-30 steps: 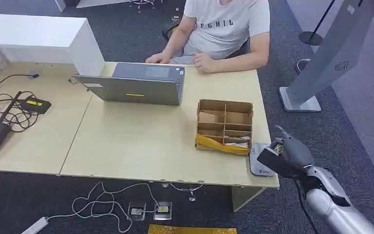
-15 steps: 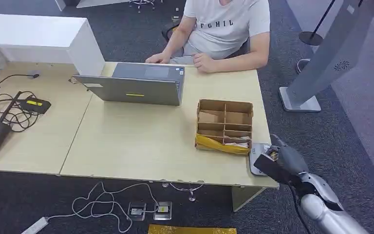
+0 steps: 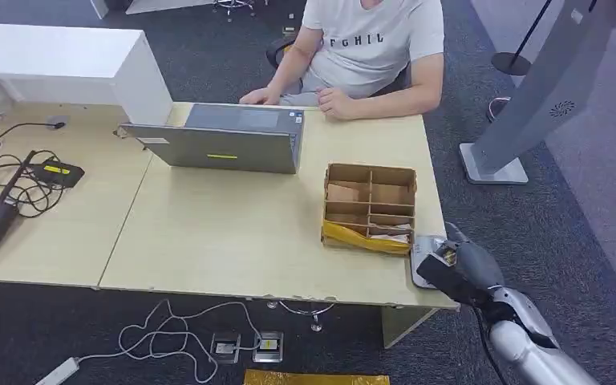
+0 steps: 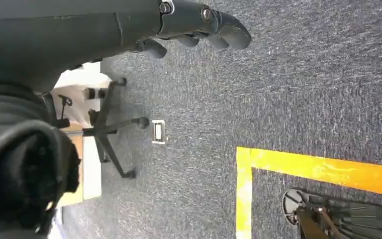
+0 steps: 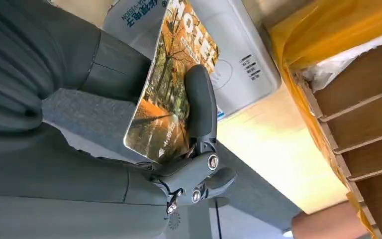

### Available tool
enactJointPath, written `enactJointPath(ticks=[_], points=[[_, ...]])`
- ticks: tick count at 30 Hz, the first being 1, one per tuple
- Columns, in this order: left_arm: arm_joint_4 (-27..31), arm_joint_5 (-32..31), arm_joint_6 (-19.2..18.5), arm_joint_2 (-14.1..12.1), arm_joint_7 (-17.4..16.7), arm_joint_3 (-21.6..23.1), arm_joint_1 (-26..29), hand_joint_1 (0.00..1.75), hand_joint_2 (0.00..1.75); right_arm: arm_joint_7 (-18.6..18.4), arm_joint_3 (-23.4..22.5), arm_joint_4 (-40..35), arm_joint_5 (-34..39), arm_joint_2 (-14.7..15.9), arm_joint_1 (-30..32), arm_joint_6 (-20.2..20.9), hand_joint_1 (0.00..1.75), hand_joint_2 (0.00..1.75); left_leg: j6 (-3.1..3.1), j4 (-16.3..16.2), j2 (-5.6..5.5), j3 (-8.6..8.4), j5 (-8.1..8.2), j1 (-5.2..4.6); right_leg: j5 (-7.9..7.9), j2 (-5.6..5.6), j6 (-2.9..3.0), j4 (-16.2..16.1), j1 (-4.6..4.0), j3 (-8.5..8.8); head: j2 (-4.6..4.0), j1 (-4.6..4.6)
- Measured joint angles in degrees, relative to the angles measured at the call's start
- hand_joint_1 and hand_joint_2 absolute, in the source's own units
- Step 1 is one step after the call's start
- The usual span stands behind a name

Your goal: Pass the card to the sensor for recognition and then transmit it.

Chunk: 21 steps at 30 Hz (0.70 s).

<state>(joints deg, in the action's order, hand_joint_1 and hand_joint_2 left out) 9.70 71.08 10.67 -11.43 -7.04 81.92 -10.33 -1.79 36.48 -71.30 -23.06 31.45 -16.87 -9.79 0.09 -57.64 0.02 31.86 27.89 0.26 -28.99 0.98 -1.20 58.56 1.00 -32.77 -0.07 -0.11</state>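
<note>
The right robot hand (image 5: pixel 179 149) gripped the card (image 5: pixel 171 84) just over the white sensor (image 5: pixel 238 55) at the lower right of the head view; a loose pinch or a tilted card could cause a drop or failed read. The left robot hand (image 4: pixel 199 22) hung over the carpet, fingers curled on nothing; card-to-sensor contact could not be determined.

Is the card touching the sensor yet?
Cannot tell. In the right wrist view the right hand holds the card over the sensor, overlapping it; no gap or contact shows.
</note>
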Motion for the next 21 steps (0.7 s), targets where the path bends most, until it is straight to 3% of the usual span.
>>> enactJointPath(ticks=[12, 21], points=[[0.0, 0.0, -0.1, 0.2, 0.2, 0.0, 0.0, 0.00, 0.00, -0.8, 0.0, -0.2, -0.1, -0.6, -1.5, -0.3, 1.75, 1.75, 0.00, 0.0, 0.02, 0.00, 0.00, 0.00, 0.02, -0.01, 0.00, 0.0, 0.00, 0.01, 0.00, 0.00], [0.0, -1.5, -1.7, 0.1, 1.2, 0.1, 0.0, 0.00, 0.00, -3.6, -3.6, -7.6, -4.6, 1.2, -11.5, 6.6, 1.75, 1.75, -0.02, 0.0, 0.06, -0.01, -0.03, -0.01, 0.04, -0.03, 0.01, 0.0, 0.01, -0.01, 0.00, 0.00]])
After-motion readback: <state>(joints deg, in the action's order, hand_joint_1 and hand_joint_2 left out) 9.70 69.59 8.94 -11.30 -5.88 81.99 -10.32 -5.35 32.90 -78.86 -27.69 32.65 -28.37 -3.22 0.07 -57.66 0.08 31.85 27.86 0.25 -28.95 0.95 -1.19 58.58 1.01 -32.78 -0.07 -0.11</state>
